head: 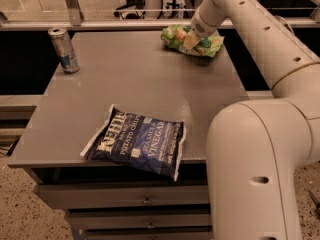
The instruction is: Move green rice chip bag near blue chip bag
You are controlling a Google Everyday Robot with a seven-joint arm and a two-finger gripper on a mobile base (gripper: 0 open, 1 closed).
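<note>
Pincer (pixel 190 38), grip not discernible, on green bag (pixel 214 45) at upper right; blue bag (pixel 136 145) well apart toward lower left of counter (pixel 135 79).

The gripper (pixel 191 39) rests on the green rice chip bag (pixel 211 45) at the far right corner of the table (pixel 140 74). Open grey surface runs from there to the blue chip bag (pixel 137 143) at the near edge; the can (pixel 64 50) (upright, far left corner) stands well aside. The arm (pixel 260 39) crowds the right side.

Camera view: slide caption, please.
Gripper at green rice chip bag, far side of table; blue chip bag at front edge.
</note>
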